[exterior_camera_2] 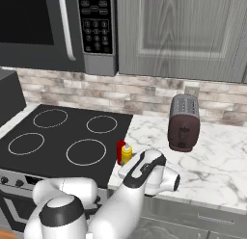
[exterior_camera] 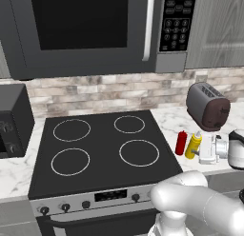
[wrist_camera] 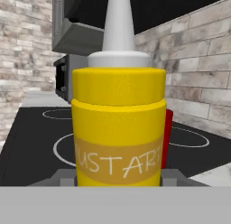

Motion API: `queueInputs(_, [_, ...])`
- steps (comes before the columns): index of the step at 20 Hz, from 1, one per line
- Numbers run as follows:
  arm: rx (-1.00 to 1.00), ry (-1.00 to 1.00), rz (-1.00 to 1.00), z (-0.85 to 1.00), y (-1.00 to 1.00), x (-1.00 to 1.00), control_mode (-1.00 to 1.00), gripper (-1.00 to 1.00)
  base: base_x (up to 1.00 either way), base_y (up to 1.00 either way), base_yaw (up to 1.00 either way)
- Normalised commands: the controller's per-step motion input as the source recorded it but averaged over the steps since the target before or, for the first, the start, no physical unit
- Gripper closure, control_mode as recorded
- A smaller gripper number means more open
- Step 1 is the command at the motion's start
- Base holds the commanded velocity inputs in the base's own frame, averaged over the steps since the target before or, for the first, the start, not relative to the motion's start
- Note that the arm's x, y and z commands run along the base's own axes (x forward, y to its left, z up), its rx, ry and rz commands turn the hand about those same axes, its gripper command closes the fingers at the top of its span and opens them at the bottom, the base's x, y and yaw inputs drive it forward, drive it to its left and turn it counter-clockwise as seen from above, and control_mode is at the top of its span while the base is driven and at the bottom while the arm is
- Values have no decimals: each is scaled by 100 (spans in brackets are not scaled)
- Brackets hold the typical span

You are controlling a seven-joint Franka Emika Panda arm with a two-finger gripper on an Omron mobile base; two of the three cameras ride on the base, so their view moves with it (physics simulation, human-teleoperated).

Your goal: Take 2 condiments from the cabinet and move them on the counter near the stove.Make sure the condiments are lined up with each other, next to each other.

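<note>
The gripper (exterior_camera: 206, 149) is clasping the mustard bottle (exterior_camera: 193, 144) upright on the marble counter (exterior_camera_2: 217, 165). The red bottle (exterior_camera: 180, 142) is standing just beyond it, beside the stove (exterior_camera: 102, 149) edge; a toaster (exterior_camera_2: 184, 122) is standing behind, with open counter alongside.

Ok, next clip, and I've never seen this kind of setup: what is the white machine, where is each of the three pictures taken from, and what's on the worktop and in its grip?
All three pictures are rendered, not filmed. The white machine is a robot arm with a two-finger gripper, on a base that can drive. Two cameras ride on the base behind the arm, left and right, looking down over it. The third sits on the hand, looking along the fingers.

On the marble counter, right of the black stove, stand a red bottle and a yellow mustard bottle side by side, with a toaster behind them. A microwave hangs above the stove.

The gripper is closed on the mustard bottle, which stands upright. Whether its base touches the counter, I cannot tell.
</note>
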Motion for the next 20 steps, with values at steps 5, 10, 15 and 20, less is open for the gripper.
queueInputs(5, [0,0,0,-12,0,11,-100,100,0,0,0])
queueInputs(10, [0,0,0,-6,-1,12,-100,100,0,0,0])
queueInputs(15, [0,0,0,-6,0,3,-100,100,0,0,0])
queueInputs(20, [0,0,0,-5,-1,0,-100,100,0,0,0])
